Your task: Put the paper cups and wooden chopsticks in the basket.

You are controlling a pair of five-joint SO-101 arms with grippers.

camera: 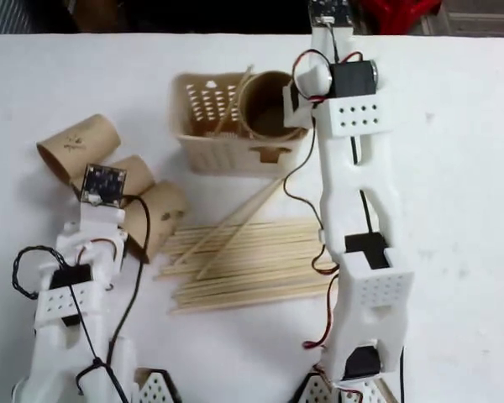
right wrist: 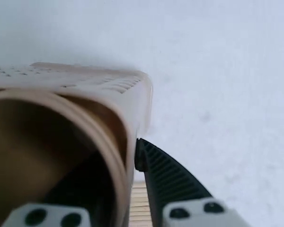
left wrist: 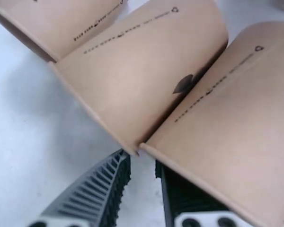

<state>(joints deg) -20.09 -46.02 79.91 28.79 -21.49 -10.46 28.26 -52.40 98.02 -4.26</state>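
Brown paper cups: three of them lie on their sides in a row on the left of the white table, each touching the next. From the left wrist camera, their rims face the gripper.

Fourth paper cup: this one stands upright, mouth up, inside the right half of the basket.

Beige perforated plastic basket: sits at the far centre of the table, to the right of the cup row and a bit farther back.

Pale wooden chopsticks: a big loose pile lies flat on the table just near of the basket, between the two arms. Most run left to right. A couple lie diagonally across the pile, with their far ends up by the basket's near wall.

Single chopstick: already in the basket, leaning just left of the upright cup.

Left gripper: down low at the table, right where the rims of the middle cup and the nearest cup meet. The jaws are only a narrow gap apart, with nothing pinched between them.

Right gripper: at the right-hand rim of the upright cup, hard by the basket's right corner. Honestly can't tell from these shots whether it's clamping the cup or not.

Right arm: stretched from the near edge out to the basket.
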